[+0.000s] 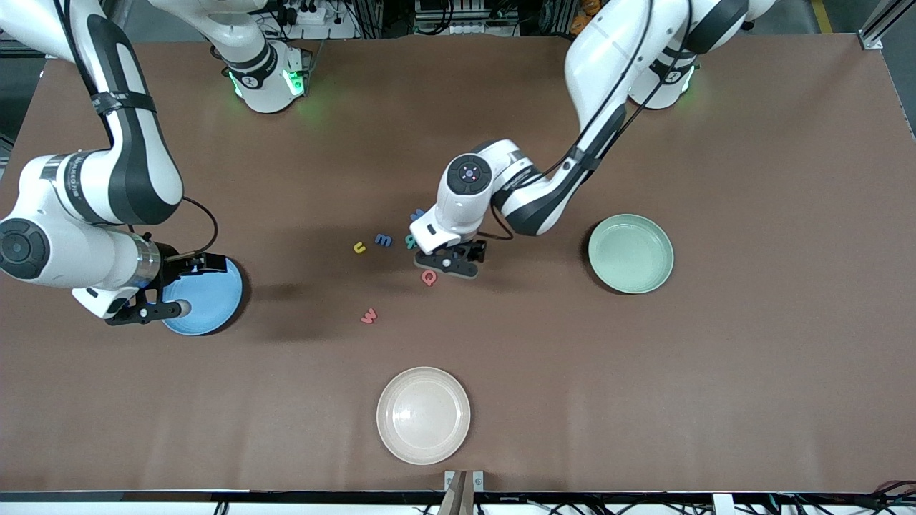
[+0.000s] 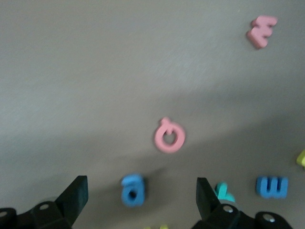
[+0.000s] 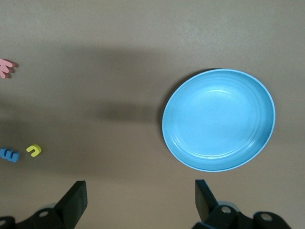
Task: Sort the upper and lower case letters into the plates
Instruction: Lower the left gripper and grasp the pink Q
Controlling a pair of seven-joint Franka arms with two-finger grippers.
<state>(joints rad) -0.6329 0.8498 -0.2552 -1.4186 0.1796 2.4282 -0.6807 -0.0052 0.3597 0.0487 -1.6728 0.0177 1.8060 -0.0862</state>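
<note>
Brown bench [image 1: 751, 393] fills the front view, and no letter has reached either plate yet, so I judge the sorting to be at its start. The blue plate [image 1: 207, 300] sits at the right arm's end, mid-height in the frame. The pale green plate [image 1: 630, 254] sits toward the left arm's end. A cream-white plate [image 1: 423, 415] lies low in the centre and is not part of the job.

My right gripper [image 1: 147, 311] waits over the edge of the blue plate with its fingers spread wide and nothing in them. My left gripper [image 1: 449, 263] hangs over the letter cluster at the frame's centre, fingers also wide and empty.

The pink Q [image 1: 429, 277] lies just beside my left gripper and the pink w [image 1: 368, 315] lower down. The blue m [image 1: 383, 240], the yellow u [image 1: 359, 247] and a teal piece [image 1: 410, 242] sit in a row above them.

In the left wrist view a blue a [image 2: 132, 190] lies on the bench between my fingertips, but the pink Q is probably my pick. To do it well I should centre over it and come straight down. I should close across its narrow width, staying clear of the teal piece nearby. The piece is small and chunky, so an off-centre pinch could flick it away.
</note>
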